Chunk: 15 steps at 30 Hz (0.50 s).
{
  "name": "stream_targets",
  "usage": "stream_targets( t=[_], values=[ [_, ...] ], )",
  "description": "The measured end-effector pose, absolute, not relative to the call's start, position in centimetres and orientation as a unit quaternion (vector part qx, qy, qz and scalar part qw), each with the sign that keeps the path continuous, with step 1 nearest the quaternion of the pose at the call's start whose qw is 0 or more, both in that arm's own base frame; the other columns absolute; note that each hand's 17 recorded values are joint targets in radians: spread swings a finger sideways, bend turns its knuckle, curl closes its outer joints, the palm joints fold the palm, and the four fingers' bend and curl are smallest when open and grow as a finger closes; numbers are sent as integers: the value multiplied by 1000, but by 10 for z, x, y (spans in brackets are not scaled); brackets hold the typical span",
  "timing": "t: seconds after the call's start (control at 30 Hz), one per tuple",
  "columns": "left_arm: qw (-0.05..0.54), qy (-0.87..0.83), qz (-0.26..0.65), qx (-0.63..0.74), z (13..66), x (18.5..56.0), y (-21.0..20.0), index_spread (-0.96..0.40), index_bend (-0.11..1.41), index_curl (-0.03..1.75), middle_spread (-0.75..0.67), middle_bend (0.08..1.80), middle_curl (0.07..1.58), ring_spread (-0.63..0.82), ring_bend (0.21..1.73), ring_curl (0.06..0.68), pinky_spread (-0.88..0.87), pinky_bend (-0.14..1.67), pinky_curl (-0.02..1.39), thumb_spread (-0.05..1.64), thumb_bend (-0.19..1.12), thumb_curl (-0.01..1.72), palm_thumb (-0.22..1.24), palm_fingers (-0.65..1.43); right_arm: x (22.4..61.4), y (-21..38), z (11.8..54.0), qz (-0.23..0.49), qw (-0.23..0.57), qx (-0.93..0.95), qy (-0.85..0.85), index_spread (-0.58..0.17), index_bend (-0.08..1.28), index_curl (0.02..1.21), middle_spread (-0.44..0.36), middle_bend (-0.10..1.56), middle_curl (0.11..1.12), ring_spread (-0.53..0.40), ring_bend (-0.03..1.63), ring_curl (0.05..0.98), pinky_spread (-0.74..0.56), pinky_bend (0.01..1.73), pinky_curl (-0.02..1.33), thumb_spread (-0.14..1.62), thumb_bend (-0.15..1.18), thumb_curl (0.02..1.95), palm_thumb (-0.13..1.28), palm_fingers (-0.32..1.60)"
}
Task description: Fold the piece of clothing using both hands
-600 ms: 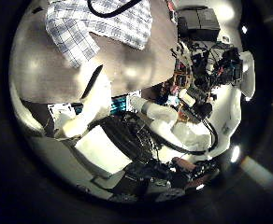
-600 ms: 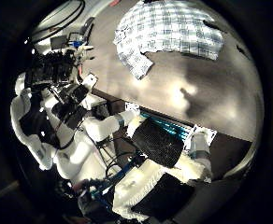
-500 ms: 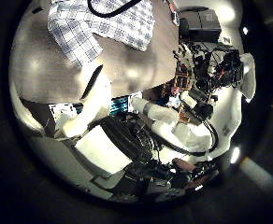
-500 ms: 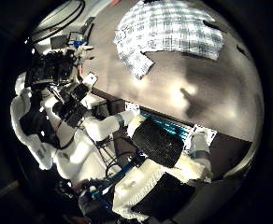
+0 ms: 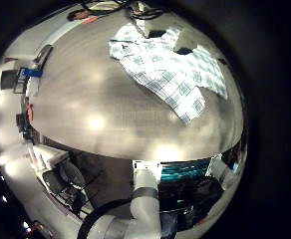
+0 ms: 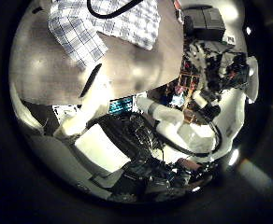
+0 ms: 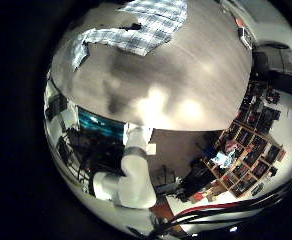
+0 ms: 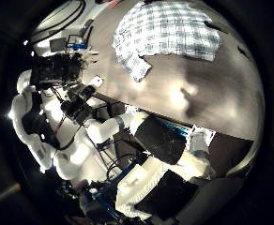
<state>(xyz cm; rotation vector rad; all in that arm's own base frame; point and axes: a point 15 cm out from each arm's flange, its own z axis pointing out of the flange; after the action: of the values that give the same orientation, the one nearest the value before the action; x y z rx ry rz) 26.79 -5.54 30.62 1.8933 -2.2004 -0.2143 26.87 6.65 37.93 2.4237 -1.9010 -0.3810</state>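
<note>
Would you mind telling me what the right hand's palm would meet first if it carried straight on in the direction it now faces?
Probably bare table rather than the plaid shirt. The right thumb side palm view looks down on open tabletop, with the shirt lying off to one side near the table's far edge. Nothing else seems to lie between, though depth is hard to judge.

Checked shirt, spread mostly flat on the table, sleeve trailing out

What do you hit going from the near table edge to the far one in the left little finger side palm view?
Near table edge → bare tabletop → checked shirt lying spread on the table → black cable at the far edge.
</note>
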Motion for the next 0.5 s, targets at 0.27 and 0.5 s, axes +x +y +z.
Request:
stream_targets(
  t=[0.27,0.5],
  values=[
    [55,-780,-90,616,257,309,-53,-29,145,427,245,162,282,358,626,186,345,336,396,1110,-52,295,254,87,267,40,382,-118,74,772,-620,-413,178,331,-36,431,383,-69,871,190,224,851,9,1377,-10,286,436,405],
    [47,-789,-81,607,219,328,-57,6,132,363,303,193,291,430,656,200,409,391,398,980,-36,297,179,19,265,36,379,-116,81,771,-622,-414,182,337,-45,443,385,-80,864,187,223,826,-4,1376,-10,286,436,397]
  ],
)
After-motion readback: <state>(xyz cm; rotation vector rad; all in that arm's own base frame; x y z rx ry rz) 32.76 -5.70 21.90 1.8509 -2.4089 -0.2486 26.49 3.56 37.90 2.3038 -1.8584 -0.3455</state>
